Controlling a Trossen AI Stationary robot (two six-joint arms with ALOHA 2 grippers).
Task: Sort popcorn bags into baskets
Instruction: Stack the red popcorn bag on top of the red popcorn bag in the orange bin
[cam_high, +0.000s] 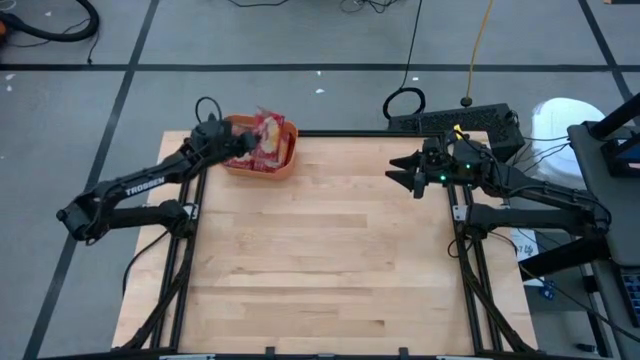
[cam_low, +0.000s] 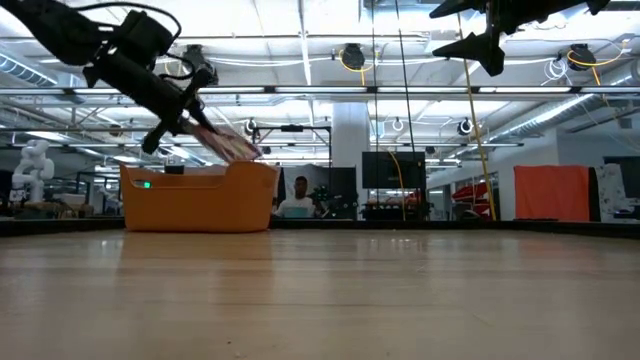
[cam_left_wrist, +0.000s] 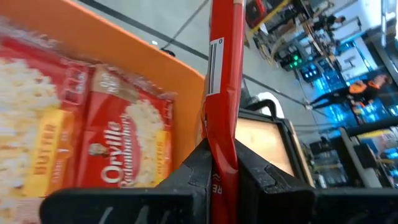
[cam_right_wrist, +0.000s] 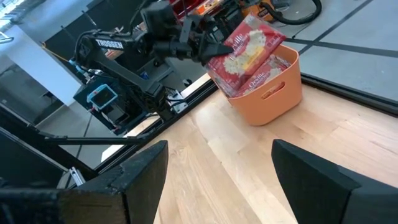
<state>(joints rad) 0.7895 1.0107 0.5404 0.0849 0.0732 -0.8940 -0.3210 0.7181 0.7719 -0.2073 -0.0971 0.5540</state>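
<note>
An orange basket stands at the table's far left; in the low view the basket rests on its flat bottom. Several red popcorn bags lie inside it. My left gripper reaches over the basket's left rim, shut on one more popcorn bag, also seen from across the table as the held bag. My right gripper hangs open above the table's far right, nothing between its fingers. My left gripper pinches the bag's near end between its two fingers, the flat packet standing edge-on in the gap. The fingers come from the table's left, slanting down. The bag sticks out ahead of them, tilted down over the basket; whether its far end touches the bags inside, I cannot tell.
The wooden tabletop lies bare from the basket to the near edge. A black frame rail runs along the far edge. A person sits in the room beyond the table.
</note>
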